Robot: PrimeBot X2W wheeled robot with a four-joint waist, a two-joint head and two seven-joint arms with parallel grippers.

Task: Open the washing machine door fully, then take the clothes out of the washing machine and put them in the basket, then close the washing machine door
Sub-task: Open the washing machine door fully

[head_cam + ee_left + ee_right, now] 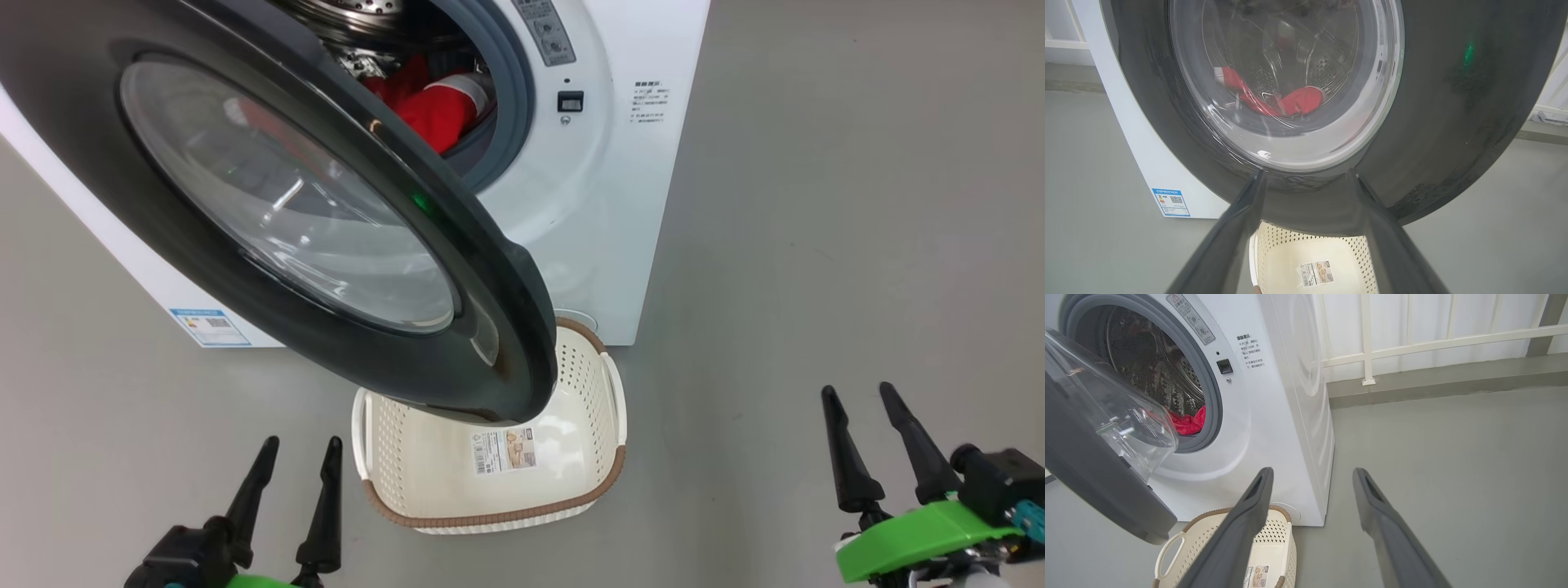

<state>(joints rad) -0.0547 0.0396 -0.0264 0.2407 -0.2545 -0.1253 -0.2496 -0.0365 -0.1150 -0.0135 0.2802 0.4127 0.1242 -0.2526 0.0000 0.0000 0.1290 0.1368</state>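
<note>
Print (1250, 351) on washing machine (1282, 428) and label (504, 450) in basket (581, 371) unreadably small

The door (269, 212) is hanging partly open and leaning out over the basket (490, 518). It is covering the back of the basket from above, while the front is lying open to a reach from overhead. On the left, the door is standing squarely between the left gripper (301, 443) and the drum, blocking any straight way in. On the right, a gap is showing between the door's edge and the washing machine (604, 204), giving a slanted way to the clothes (437, 110). The floor (816, 245) ahead of the right gripper (857, 390) is lying bare.
</note>
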